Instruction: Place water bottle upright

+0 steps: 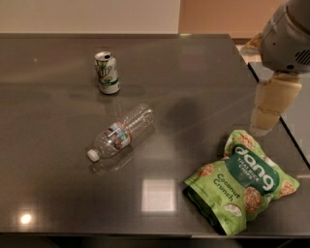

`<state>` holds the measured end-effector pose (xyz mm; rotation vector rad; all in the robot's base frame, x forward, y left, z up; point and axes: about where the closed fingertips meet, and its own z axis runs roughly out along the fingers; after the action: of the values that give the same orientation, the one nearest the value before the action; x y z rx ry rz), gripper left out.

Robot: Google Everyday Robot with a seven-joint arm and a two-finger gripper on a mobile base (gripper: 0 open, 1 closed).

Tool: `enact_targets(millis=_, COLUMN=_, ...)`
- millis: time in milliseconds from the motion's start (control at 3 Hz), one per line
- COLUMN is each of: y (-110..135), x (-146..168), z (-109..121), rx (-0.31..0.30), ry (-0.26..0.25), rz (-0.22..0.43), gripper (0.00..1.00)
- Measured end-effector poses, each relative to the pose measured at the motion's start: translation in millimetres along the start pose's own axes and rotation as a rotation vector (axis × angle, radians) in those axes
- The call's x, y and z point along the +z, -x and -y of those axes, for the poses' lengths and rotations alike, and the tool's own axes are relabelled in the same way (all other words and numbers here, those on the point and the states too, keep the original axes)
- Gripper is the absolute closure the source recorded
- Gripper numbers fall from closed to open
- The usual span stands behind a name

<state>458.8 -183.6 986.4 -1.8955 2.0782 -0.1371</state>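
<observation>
Dark glossy table (pixel 58 203) with bright light reflections (pixel 157 194), pale wall (pixel 87 14) behind.

Dark grey, glossy tabletop (pixel 48 203) with a clear ribbed water bottle (pixel 121 134) near its centre, showing a white cap and a red-edged multicoloured label band. A green-and-white soda can (pixel 106 72) stands toward the far edge, and a bright green snack bag (pixel 242 186) with white lettering and pale chip motifs lies at the near right corner. The gripper (pixel 265 123), apparently cream below a grey housing, is over the right edge.

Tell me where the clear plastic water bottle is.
The water bottle lies sideways mid-table, between the green-and-white soda can and green chip bag; the gripper hangs far right.
</observation>
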Motion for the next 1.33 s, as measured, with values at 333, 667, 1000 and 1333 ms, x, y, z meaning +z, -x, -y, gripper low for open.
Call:
enact_targets(millis=333, y=35.3, x=14.4, z=4.7, rx=-0.142, ry=0.02, rz=-0.008, gripper=0.0)
enact_targets(millis=667, y=71.0, x=34.1, z=4.6, rx=-0.277, ry=0.049, rz=-0.023, gripper=0.0)
enact_targets(millis=1000, y=108.2, x=52.4, z=2.6, rx=-0.403, ry=0.085, rz=-0.021, gripper=0.0)
enact_targets(millis=1333, y=142.0, x=65.2, z=-2.7, rx=-0.513, ry=0.123, rz=-0.005, gripper=0.0)
